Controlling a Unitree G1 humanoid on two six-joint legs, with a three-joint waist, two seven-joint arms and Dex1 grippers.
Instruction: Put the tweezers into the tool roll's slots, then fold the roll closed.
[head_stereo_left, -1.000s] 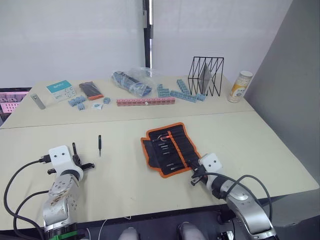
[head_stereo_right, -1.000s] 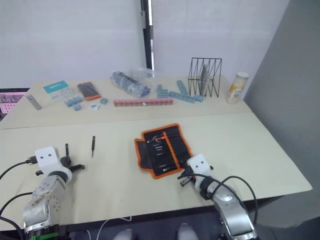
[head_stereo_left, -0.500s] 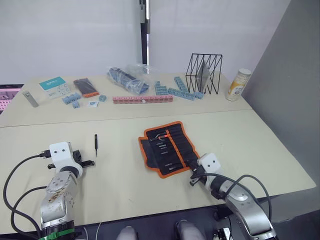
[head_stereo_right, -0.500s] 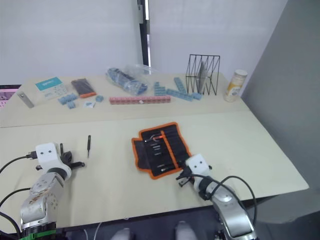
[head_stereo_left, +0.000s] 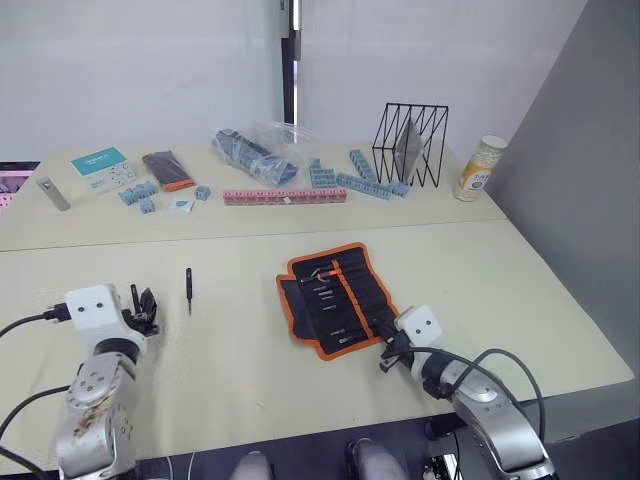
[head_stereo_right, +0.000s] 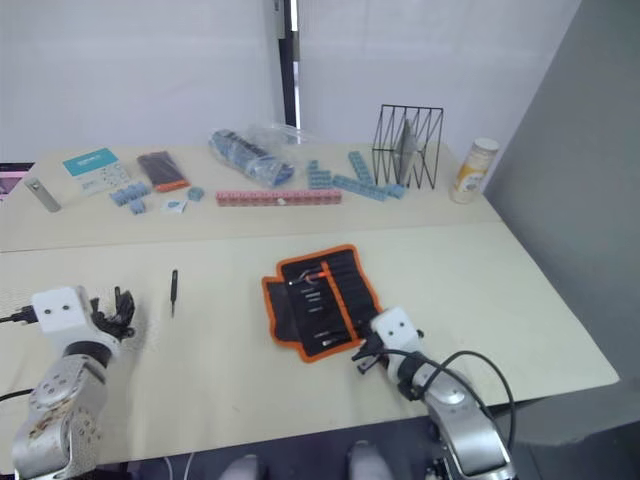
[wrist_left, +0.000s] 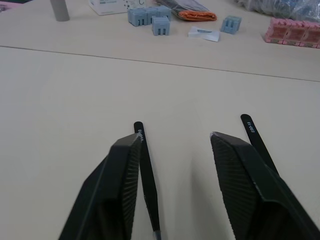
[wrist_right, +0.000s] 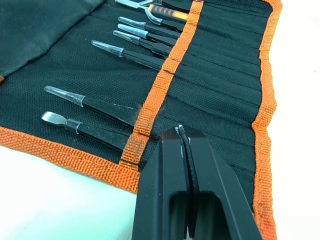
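— While you look from the left side, what do you see first?

— First the left gripper (wrist_left: 172, 142), low over the table (head_stereo_left: 230, 350) at about eight o'clock from the table's middle. Its two fingers stand apart, so it is open, and it holds nothing. In the left wrist view one pair of tweezers (wrist_left: 148, 179) lies flat on the table just beside the inner edge of one finger (wrist_left: 117, 187), and a second pair of tweezers (wrist_left: 256, 139) lies beside the other finger. If they touch the fingers, I cannot tell.

— And more to the right?

— A loose pair of tweezers (head_stereo_left: 188, 290) lies on the table at about three o'clock from the left gripper, well apart from the tool roll (head_stereo_left: 335, 297). The roll lies unfolded and flat near the middle of the table, its orange edge all around. Several slim tools (wrist_right: 102, 107) sit in its slots (wrist_right: 155, 102), their tips pointing away from the orange inner strip (wrist_right: 162, 75).

— Where is the other gripper?

— The right gripper (wrist_right: 182, 150) is at five o'clock from the roll, at its near corner. Its fingers are pressed together, closed, with nothing between them, and the tips are over the black fabric, just beside the orange strip.
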